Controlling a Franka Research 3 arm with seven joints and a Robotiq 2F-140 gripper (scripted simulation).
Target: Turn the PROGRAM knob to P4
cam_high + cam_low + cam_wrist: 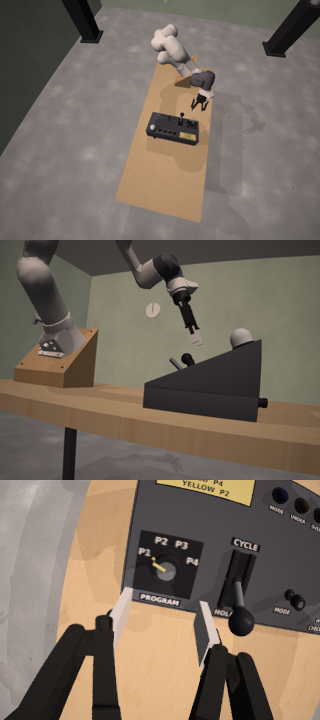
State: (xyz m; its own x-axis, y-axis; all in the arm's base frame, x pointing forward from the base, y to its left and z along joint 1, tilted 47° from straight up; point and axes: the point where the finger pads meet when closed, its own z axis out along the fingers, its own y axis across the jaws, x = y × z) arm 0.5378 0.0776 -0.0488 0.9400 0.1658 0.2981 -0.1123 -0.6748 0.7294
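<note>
The dark sloped console [172, 128] stands on the wooden table and also shows from the side in the exterior view [206, 384]. Its PROGRAM knob [164, 570] [191, 124] sits at one end of the panel; its yellow pointer aims up-left at P1, with P2, P3 and P4 marked around it. My gripper [164, 606] [196, 112] [196, 341] hovers above and just short of the knob, fingers partly apart with nothing between them, touching nothing.
The CYCLE lever [239, 596] with a black ball stands right beside the knob. A small toggle [294, 599], a row of buttons [302, 504] and a white dome [241, 337] sit further along. The arm's wooden mount wedge [59, 364] is behind.
</note>
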